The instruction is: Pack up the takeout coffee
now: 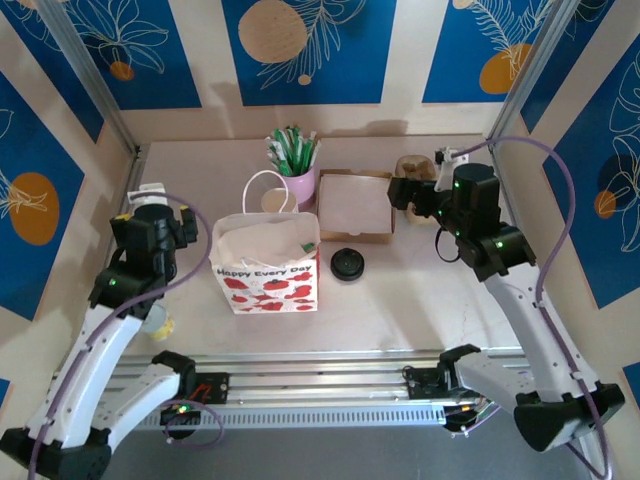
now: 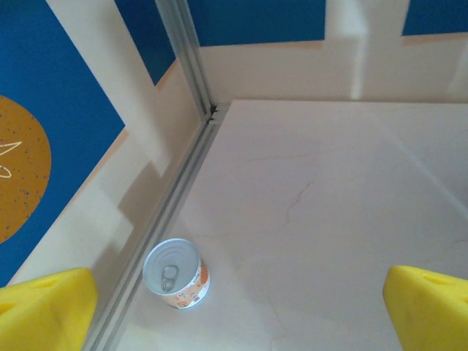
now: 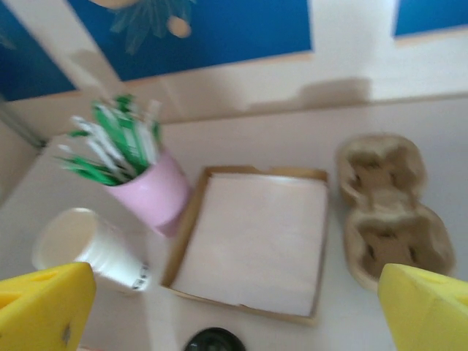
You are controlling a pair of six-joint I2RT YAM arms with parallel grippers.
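Note:
A lidded takeout coffee cup is out of view. A lidless white paper cup [image 3: 89,251] stands beside the pink straw holder, and it stands behind the bag [image 1: 272,200] in the top view. A black lid [image 3: 212,340] lies in front of the napkin box, right of the bag [image 1: 347,263]. The tan pulp carrier [image 3: 387,212] lies at the back right with bare pockets. My right gripper [image 3: 234,314] hangs open above the napkin box, near the carrier [image 1: 412,192]. Over bare table at the far left my left gripper [image 2: 241,314] [image 1: 152,200] is open and holds nothing.
A "Happy Every Day" paper bag [image 1: 265,265] stands open mid-table. A pink cup of green straws [image 3: 142,183] and a brown box of napkins [image 3: 252,245] sit behind it. A small tin can [image 2: 175,274] stands by the left wall rail [image 2: 164,216].

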